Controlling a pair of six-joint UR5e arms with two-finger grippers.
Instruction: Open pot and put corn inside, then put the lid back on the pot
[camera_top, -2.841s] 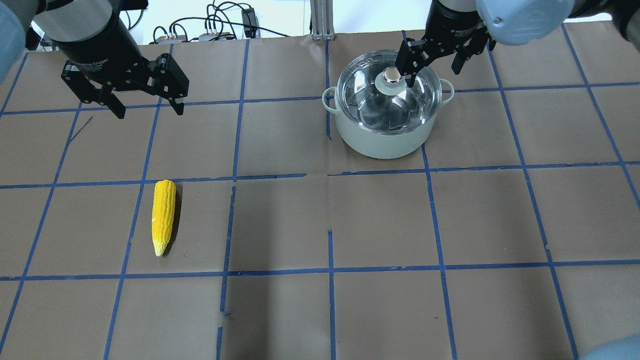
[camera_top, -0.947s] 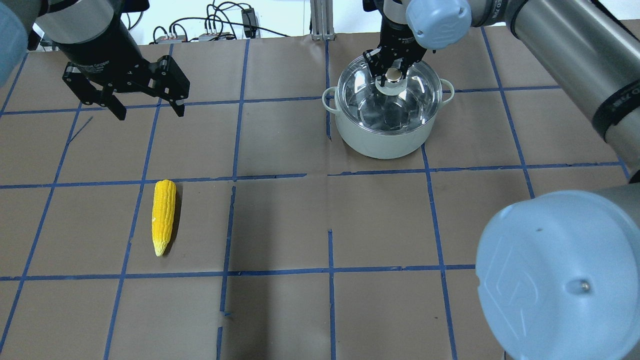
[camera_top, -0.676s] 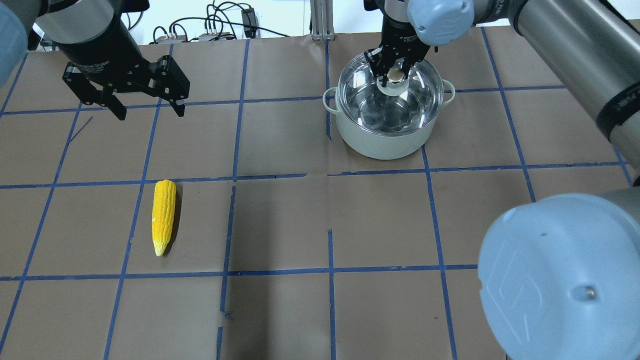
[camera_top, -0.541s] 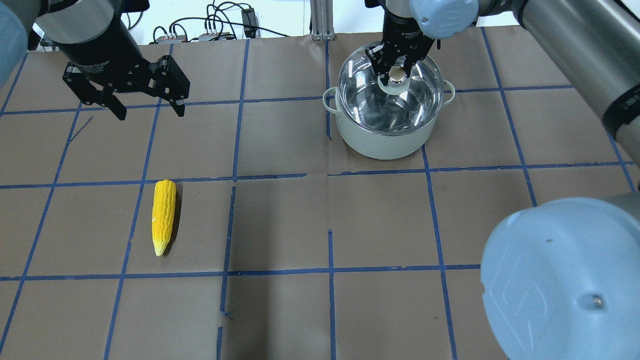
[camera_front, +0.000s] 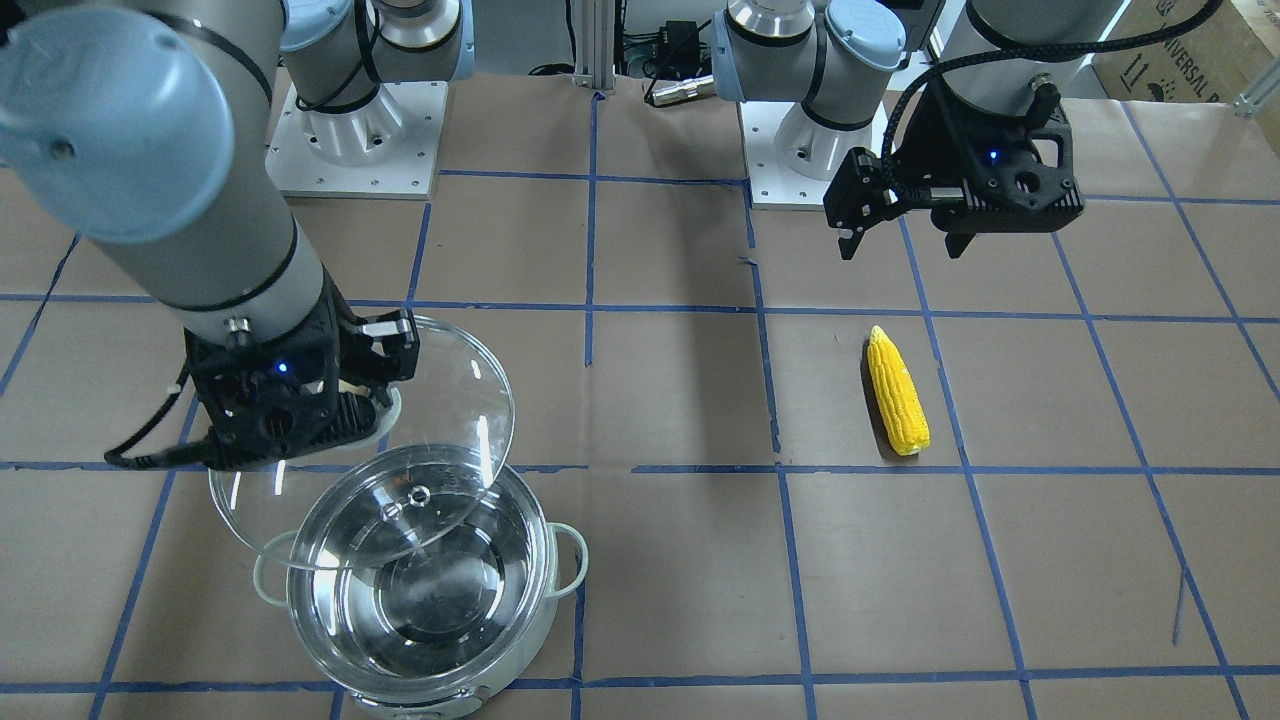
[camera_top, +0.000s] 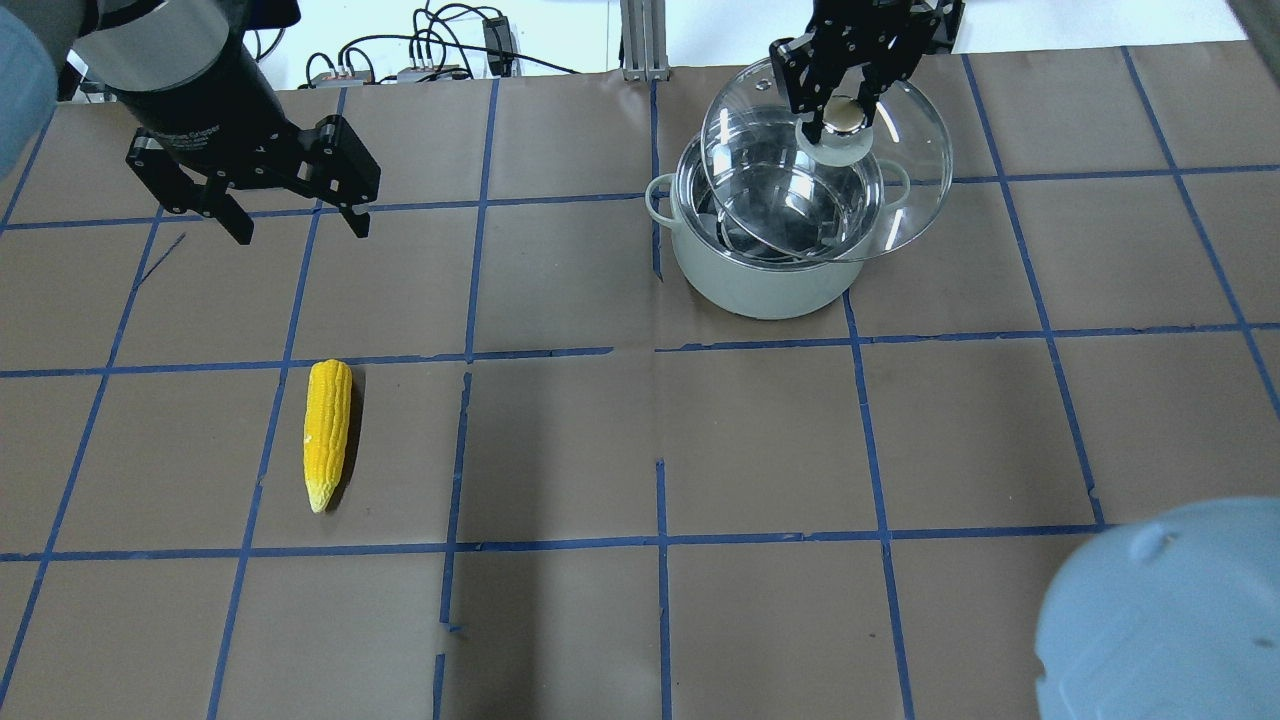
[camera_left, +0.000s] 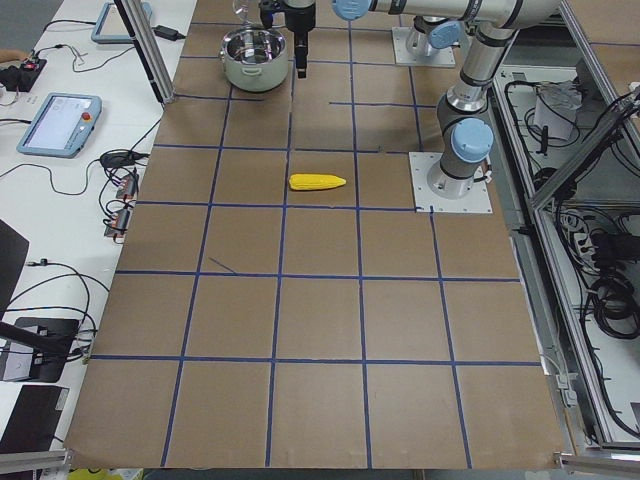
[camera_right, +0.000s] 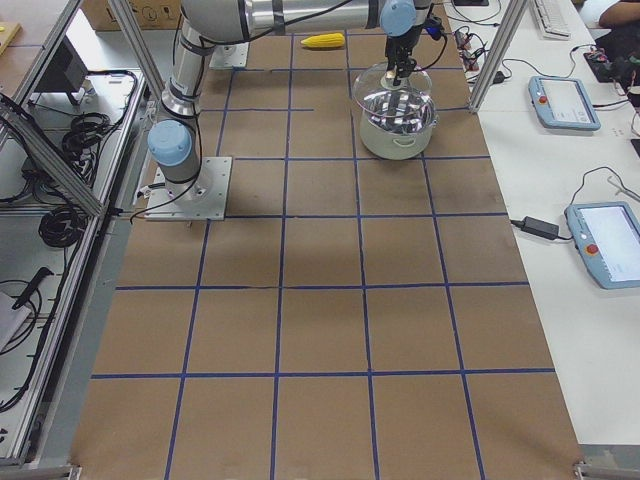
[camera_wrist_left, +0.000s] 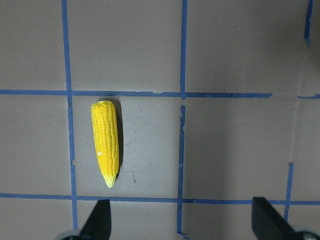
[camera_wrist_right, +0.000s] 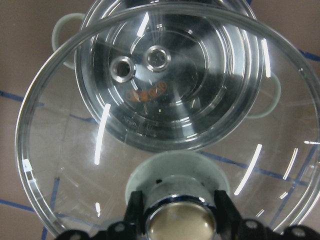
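The mint-green pot stands open at the far right of the table; it also shows in the front view. My right gripper is shut on the knob of the glass lid. It holds the lid tilted above the pot, shifted off the rim. In the right wrist view the fingers clamp the knob, with the empty pot below the glass. The corn lies flat on the left. My left gripper hovers open and empty, well beyond the corn.
Cables and electronics and an aluminium post line the far edge. The right arm's elbow joint looms at the lower right. The arm base plates sit on the robot's side. Blue tape lines grid the brown paper.
My right gripper closed on the lid's knob, then lifted the lid off the pot, up and to the right. The left arm and the corn have not moved.
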